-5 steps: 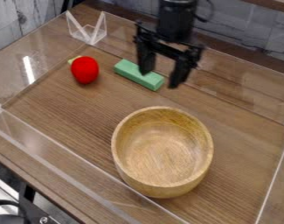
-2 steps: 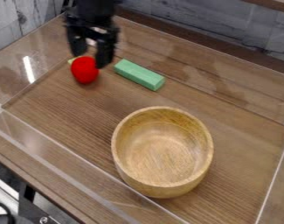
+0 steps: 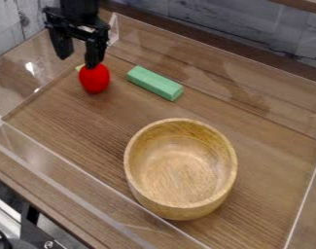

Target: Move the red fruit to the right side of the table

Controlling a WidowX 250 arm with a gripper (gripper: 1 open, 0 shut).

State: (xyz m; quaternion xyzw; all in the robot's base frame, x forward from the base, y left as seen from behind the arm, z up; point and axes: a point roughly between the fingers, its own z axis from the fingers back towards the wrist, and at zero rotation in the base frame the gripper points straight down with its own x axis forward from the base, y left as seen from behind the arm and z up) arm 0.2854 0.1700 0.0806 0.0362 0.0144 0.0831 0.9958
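Camera view: the gripper (image 3: pixel 83 68), fingers spread, hangs at the red fruit (image 3: pixel 94 80), which sits left of the green block (image 3: pixel 155 83) on the table (image 3: pixel 72 126); best centre both fingers around it before closing gently.

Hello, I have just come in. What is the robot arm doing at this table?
The open gripper is over the red fruit, near the back-left part of the table in this picture. Nothing looks held, and it seems to be getting ready to pick the fruit up and move it to the right side. The green block lies just to the right of the fruit, and the wooden bowl stands nearer the camera.
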